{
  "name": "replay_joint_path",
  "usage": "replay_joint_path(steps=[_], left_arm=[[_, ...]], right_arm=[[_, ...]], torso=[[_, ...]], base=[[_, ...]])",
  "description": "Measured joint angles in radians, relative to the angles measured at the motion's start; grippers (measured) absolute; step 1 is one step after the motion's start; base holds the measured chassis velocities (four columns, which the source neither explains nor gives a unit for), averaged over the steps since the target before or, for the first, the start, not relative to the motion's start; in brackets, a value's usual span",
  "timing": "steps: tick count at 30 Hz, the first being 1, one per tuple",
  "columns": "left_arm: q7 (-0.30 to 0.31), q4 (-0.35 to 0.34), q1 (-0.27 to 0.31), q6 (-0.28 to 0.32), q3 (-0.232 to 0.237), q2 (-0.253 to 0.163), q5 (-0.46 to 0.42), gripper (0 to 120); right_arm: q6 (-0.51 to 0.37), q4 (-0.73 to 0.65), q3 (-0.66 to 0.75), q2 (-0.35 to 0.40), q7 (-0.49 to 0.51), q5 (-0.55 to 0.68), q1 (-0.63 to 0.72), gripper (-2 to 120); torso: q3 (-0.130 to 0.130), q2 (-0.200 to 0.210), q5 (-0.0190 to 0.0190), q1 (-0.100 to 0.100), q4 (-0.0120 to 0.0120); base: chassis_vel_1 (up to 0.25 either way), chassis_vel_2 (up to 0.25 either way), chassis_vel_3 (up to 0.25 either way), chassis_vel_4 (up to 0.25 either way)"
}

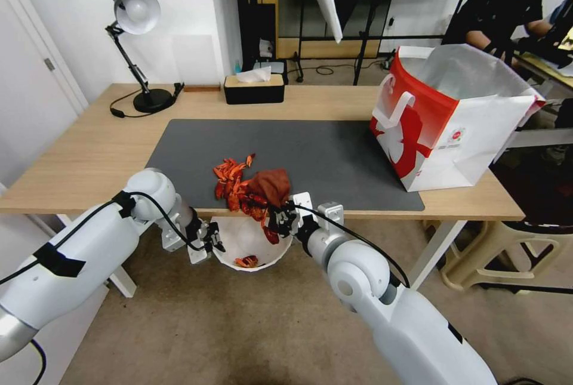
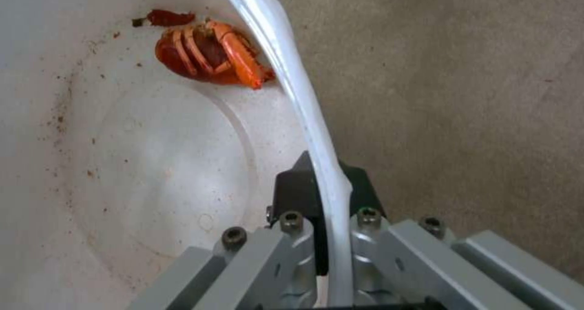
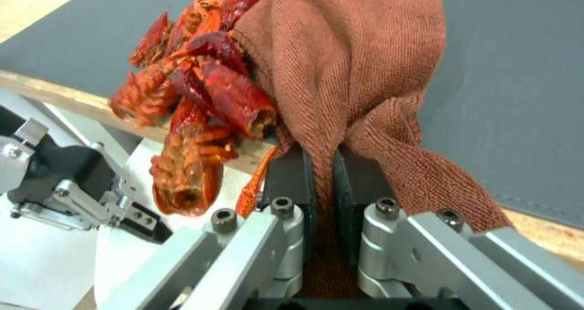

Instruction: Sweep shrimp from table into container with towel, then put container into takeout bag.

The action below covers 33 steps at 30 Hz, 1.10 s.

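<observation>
Most of the shrimp [image 1: 239,185] are not yet in the bowl [image 1: 250,242]; they lie in a heap on the grey mat [image 1: 322,152], reaching to the front edge of the table [image 1: 89,152]. A few hang over this edge, and one or two pieces already lie inside the bowl. The right gripper [image 3: 322,173] is closed on the towel [image 1: 271,185], which presses against the heap from the right side. The left gripper [image 2: 322,196] pinches the bowl's rim and holds the bowl in the air just below the table edge, under the heap.

I judge the sweeping as only begun, and the step with the bag [image 1: 447,116] is not started. The bag stands open on the right end of the table, well apart from the heap.

Between heap and bag the mat is free. The bowl's mouth is not much wider than the heap, so pieces at the far left could fall beside it.
</observation>
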<state>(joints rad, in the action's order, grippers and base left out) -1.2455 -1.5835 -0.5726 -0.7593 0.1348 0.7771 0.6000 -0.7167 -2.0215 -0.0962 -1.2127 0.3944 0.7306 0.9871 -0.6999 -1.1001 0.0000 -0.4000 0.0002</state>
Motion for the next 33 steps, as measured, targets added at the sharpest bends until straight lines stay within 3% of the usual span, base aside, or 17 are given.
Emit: replay_joint_path(steps=[33], left_arm=[[0.001, 0.013, -0.002, -0.01, -0.006, -0.004, 0.001, 0]], right_arm=[[-0.014, -0.042, 0.01, 0.023, -0.007, 0.013, 0.029, 4]], torso=[[0.0, 0.0, -0.0001, 0.0, -0.0001]], base=[[0.0, 0.0, 0.0, 0.0]])
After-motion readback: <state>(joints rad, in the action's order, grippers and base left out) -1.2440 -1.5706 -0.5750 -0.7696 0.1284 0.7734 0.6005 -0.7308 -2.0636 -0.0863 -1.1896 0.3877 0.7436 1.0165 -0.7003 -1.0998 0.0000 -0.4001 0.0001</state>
